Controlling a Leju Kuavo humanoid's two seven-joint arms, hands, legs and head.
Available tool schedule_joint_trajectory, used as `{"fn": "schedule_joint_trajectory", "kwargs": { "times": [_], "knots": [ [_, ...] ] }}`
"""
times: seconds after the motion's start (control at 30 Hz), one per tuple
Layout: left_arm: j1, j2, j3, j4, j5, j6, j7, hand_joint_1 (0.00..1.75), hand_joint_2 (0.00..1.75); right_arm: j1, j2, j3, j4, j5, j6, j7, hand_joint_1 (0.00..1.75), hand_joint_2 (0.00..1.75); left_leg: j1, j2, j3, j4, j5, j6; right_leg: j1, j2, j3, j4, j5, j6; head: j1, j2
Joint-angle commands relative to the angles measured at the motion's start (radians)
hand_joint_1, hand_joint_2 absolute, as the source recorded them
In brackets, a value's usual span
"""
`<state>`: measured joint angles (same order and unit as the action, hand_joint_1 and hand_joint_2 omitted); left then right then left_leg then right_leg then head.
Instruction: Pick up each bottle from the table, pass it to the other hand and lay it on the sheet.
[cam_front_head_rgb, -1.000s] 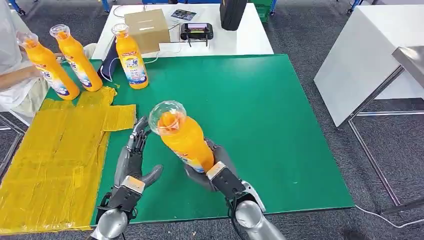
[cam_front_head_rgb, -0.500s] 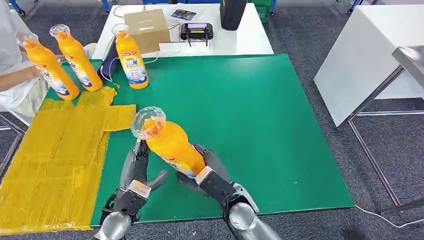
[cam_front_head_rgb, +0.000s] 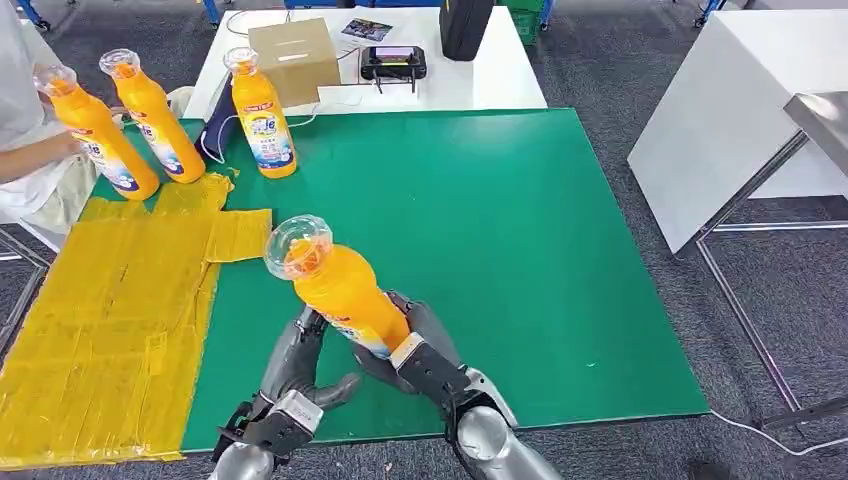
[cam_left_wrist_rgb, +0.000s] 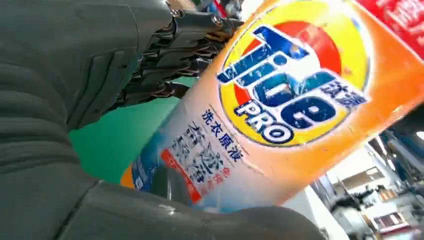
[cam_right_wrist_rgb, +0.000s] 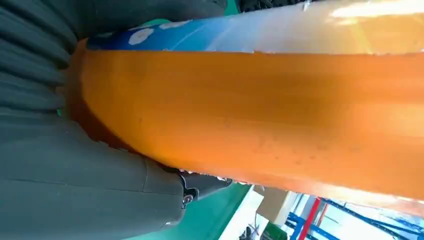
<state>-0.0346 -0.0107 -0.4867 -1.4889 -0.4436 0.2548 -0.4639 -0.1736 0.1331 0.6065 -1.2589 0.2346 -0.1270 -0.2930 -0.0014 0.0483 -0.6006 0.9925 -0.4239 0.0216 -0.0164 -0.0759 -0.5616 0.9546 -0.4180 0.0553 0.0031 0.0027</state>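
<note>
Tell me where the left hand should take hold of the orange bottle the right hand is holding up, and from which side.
Grip the orange bottle on its bare body just above the right hand, below the clear cap. Come from the robot's left, where the left hand already waits, open, beside it. The bottle leans cap-first toward that side, and the right hand covers the base, so the upper body is probably the only free, wide span.

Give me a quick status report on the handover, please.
Right hand holds bottle, tilted above the table. Left hand open beside it, not gripping yet. Sheet bare; nothing in the way.
</note>
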Motion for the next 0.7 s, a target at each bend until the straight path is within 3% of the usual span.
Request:
{"fn": "schedule_joint_trajectory", "kwargs": {
  "times": [0.03,0.1,0.2,0.33,0.7],
  "knots": [
    [-0.017,0.020,-0.039,0.023,0.025,-0.026,0.017,0.00,1.75,-0.047,-0.012,0.065,0.092,0.138,-0.074,0.017,1.75,1.75,0.001,-0.002,0.004,0.000,-0.001,-0.001,0.000,0.006,0.004,-0.001,-0.001,-0.002,0.000,0.000],
    [-0.017,0.020,-0.039,0.023,0.025,-0.026,0.017,0.00,1.75,-0.047,-0.012,0.065,0.092,0.138,-0.074,0.017,1.75,1.75,0.001,-0.002,0.004,-0.001,-0.001,-0.001,0.000,0.007,0.004,0.000,-0.001,-0.002,0.000,0.000],
    [-0.023,0.004,-0.003,0.032,0.044,-0.027,0.035,0.00,1.75,-0.066,-0.020,0.147,0.117,0.325,-0.140,0.046,1.75,1.75,0.002,-0.002,0.005,0.000,-0.001,-0.002,0.000,0.008,0.004,-0.001,-0.001,-0.003,0.000,0.000],
    [-0.027,-0.002,0.016,0.032,0.052,-0.030,0.042,0.00,1.75,-0.076,-0.018,0.189,0.146,0.399,-0.154,0.062,1.75,1.75,0.001,-0.001,0.003,-0.001,-0.001,-0.001,0.000,0.006,0.002,-0.001,0.000,-0.002,0.000,0.000],
    [-0.038,-0.019,0.049,0.047,0.064,-0.030,0.042,0.00,1.75,-0.102,-0.007,0.251,0.269,0.403,-0.106,0.053,1.75,1.75,0.002,-0.004,0.005,-0.001,-0.001,-0.001,0.001,0.005,0.005,-0.002,-0.001,-0.003,0.000,0.000]
  ]
}}
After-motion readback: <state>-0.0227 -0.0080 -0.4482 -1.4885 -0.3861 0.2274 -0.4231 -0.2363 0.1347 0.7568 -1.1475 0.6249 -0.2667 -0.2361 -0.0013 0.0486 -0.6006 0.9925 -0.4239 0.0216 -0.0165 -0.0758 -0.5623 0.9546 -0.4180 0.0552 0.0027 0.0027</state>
